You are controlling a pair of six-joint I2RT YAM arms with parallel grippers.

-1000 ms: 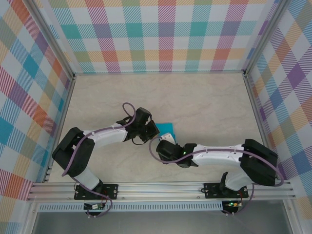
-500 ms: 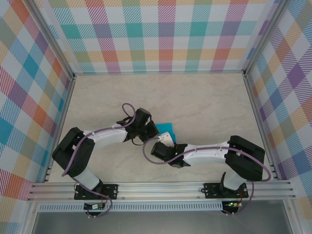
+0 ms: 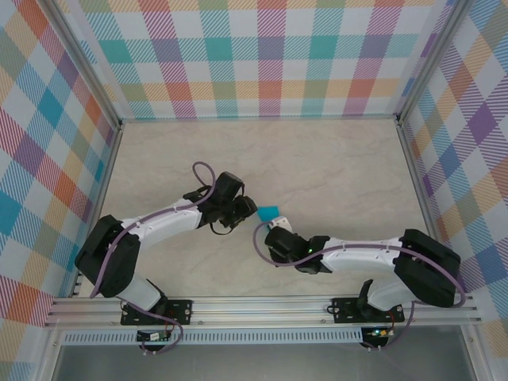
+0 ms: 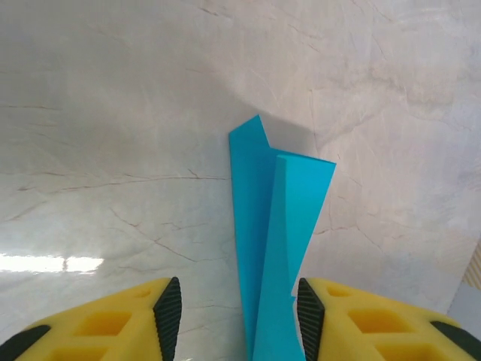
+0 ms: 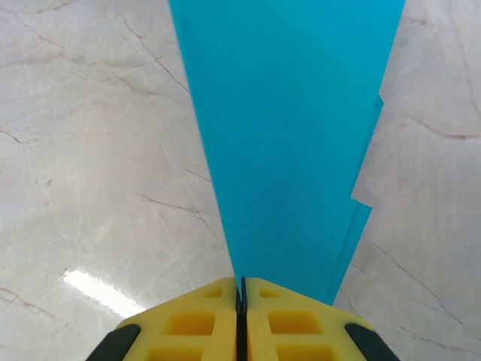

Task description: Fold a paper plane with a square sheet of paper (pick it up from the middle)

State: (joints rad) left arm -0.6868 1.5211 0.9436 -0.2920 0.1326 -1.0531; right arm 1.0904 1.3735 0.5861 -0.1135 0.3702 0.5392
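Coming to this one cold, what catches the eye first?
The bright teal folded paper at the middle of the table, where both arms meet. The right gripper is shut on its narrow end; the left gripper stands open with the paper between its jaws.

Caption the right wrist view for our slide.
Yellow right gripper shut on the folded teal-blue paper sheet over a marble tabletop.

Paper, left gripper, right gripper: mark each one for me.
paper [image 4: 282,226]: left wrist view, on its upper folded flap.
left gripper [image 4: 238,320]: left wrist view, midway between the open fingertips.
right gripper [image 5: 241,292]: right wrist view, seam where the shut fingertips pinch the paper.
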